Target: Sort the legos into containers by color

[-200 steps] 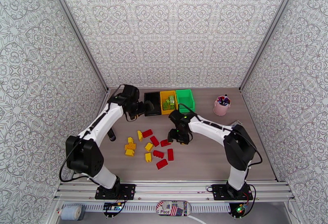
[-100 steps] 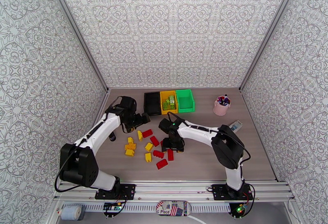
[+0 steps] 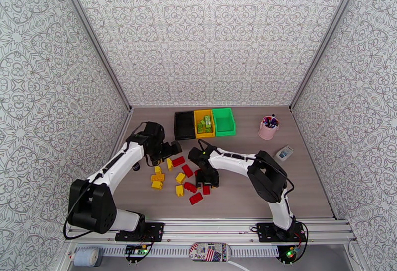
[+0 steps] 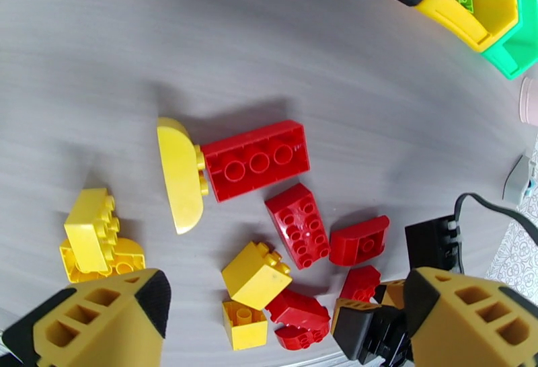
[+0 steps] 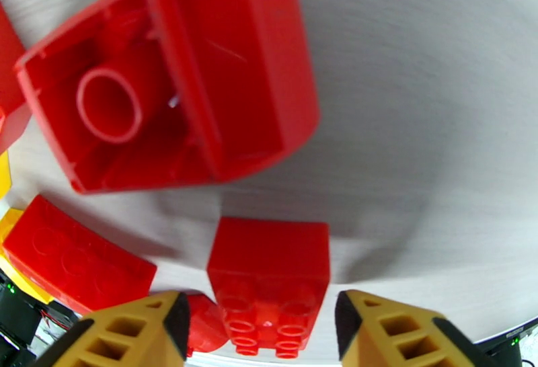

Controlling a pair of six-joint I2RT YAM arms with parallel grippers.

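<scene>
- Right pincer (image 5: pixel 259 338): about half open, its jaws set to either side of a red brick (image 5: pixel 269 274). A thin gap shows at the left finger, so we read no grip yet.
- The brick sits on the table between the two fingers, its studs turned toward the wrist. An upturned red brick (image 5: pixel 175 86) lies beyond the fingertips, apart from it. A curved red brick (image 5: pixel 74 261) lies just outside the left finger.
- Step in hand, as we judge it: picking up this one red brick.
- To do it well, we would centre the brick between the pads and close on its flat flanks, not on the studs.
- We would also keep the left finger off the curved neighbour and lift straight up before any sideways travel, so the pile is not dragged.
- Left pincer (image 4: pixel 286 324): spread wide and holding nothing. It hovers over the pile with a yellow brick (image 4: pixel 255 274) below the gap between its fingers. The right pincer shows close beside its right finger, so we judge the arms need room from each other.
- Bins: the black bin (image 3: pixel 184 127), yellow bin (image 3: pixel 203 136) and green bin (image 3: pixel 224 122) stand in a row well beyond both pincers.
- The yellow bin holds green bricks (image 3: pixel 203 125), while the other two look bare. Which of them takes red we cannot tell.
</scene>
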